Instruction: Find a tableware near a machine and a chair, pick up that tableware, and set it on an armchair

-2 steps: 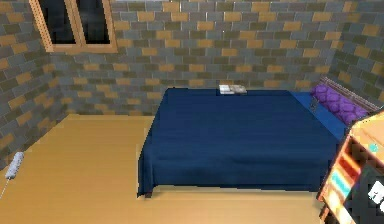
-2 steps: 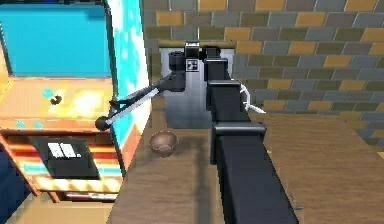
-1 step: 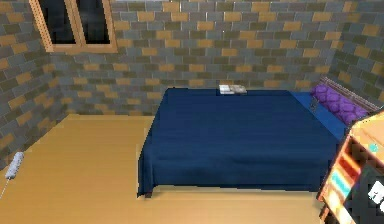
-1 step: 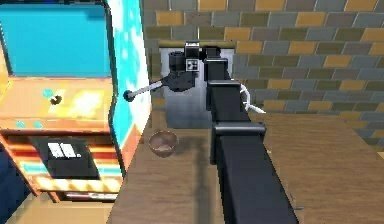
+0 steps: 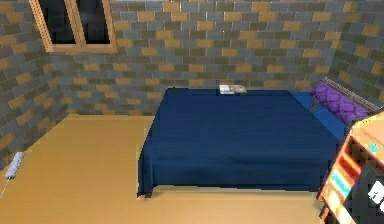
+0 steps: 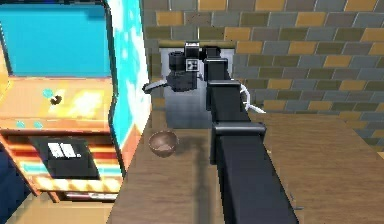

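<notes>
**Forward view.** A bed [image 5: 240,140] with a dark blue cover stands on a wooden floor [image 5: 80,160] against a brick wall [image 5: 200,40]. A small pale flat thing [image 5: 232,89] lies at the bed's far edge. A purple pillow [image 5: 338,98] lies at the bed's right end. A window [image 5: 75,22] sits in the wall at the upper left. A small white thing [image 5: 13,166] lies on the floor at the left edge. An arcade machine [image 5: 362,170] shows in the lower right corner.

**Arm side view.** The arcade machine [image 6: 60,100] stands at the left, just beside a wooden desk [image 6: 320,160]. A brown bowl [image 6: 163,144] sits on the desk near the machine, left of the arm [image 6: 245,165]. The jaws, with 2 thin fingers [image 6: 155,88], show higher up, in front of a grey panel [image 6: 185,103]. I cannot tell whether the jaws are apart or together, but they hold nothing.
</notes>
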